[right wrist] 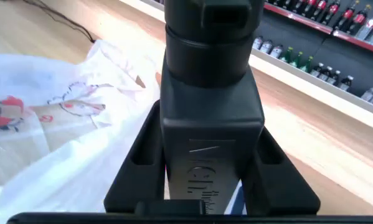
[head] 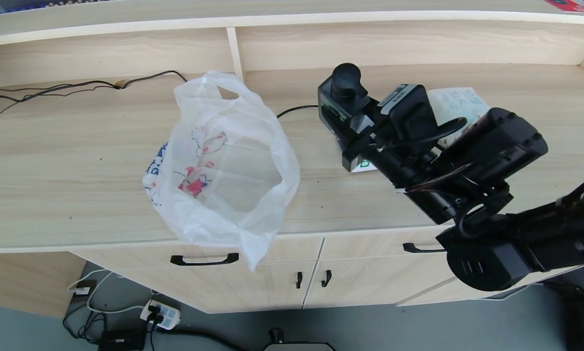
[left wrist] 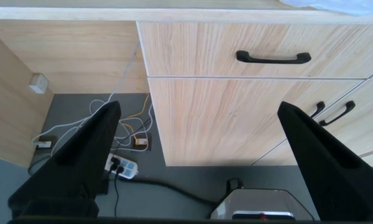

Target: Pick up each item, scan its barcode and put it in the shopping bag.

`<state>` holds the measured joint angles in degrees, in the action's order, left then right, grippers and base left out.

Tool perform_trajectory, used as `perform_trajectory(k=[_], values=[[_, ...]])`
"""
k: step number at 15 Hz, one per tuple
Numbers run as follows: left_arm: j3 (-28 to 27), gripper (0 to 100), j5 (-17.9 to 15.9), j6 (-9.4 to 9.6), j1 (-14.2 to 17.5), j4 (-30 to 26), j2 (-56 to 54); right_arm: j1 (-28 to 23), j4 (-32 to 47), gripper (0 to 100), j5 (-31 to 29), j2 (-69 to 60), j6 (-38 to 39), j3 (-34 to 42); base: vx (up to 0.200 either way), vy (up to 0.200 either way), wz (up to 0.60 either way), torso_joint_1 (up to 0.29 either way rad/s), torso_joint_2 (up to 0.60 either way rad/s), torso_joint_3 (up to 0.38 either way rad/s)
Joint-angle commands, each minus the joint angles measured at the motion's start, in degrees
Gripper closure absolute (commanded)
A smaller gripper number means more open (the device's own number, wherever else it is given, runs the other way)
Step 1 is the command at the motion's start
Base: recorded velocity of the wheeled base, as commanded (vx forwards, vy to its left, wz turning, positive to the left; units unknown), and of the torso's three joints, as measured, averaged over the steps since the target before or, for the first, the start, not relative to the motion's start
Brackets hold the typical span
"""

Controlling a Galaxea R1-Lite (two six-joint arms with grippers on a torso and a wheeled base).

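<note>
**Operator:** Locating the item first: where does it lie from the shopping bag (head: 223, 156)?

**Technician:** A white packet (head: 460, 105) lies flat on the counter (head: 52, 161), well to the bag's right and toward the back wall. The right arm covers its near part, so its long axis cannot be told. A white and green corner (head: 362, 165) of some other thing shows nearer the bag, beneath the bottle (head: 343, 105).

**Operator:** State of the jaws?

**Technician:** The right gripper (right wrist: 208, 162) is clamped on the black bottle, one finger on each flank. The bottle sits between the packet and the bag, its rounded end up. The left gripper (left wrist: 198, 109) hangs higher than the counter's front edge, facing a drawer (left wrist: 236, 37). Its jaws are spread wide and hold nothing.

**Operator:** Which arm serves the pick?

**Technician:** The right is nearer but occupied. The free left would probably have to reach over the front edge and pass the bag.

**Operator:** Clearances?

**Technician:** The bag's mouth gapes upward and its body sags over the front edge. A cable (head: 296, 109) lies behind the bag's right side.
</note>
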<state>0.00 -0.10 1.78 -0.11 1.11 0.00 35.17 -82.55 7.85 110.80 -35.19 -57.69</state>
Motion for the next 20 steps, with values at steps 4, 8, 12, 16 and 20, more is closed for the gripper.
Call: perform_trajectory(k=[4,8,12,16,20], values=[[0.0,0,0.0,0.07,0.0,0.0,0.0,8.0,0.6,100,-8.3,-6.0,6.6,0.0,0.000,0.000,0.60,0.002,0.00,0.001],[0.0,0,0.0,-0.02,0.0,0.0,0.0,5.6,0.6,100,-8.6,-5.2,13.5,0.9,0.000,0.000,0.45,0.004,0.00,0.002],[0.0,0,0.0,-0.02,0.0,0.0,0.0,2.9,0.6,100,-8.8,-0.3,25.9,-2.3,0.000,0.000,0.00,0.000,0.00,0.000],[0.0,0,0.0,-0.02,0.0,0.0,0.0,1.4,4.8,100,-9.1,-0.7,26.8,-2.9,0.000,0.000,0.00,0.000,0.00,0.000],[0.0,0,0.0,-0.02,0.0,0.0,0.0,2.5,-3.5,100,-14.7,-0.3,39.6,2.2,0.000,0.000,0.00,0.000,0.00,0.000]])
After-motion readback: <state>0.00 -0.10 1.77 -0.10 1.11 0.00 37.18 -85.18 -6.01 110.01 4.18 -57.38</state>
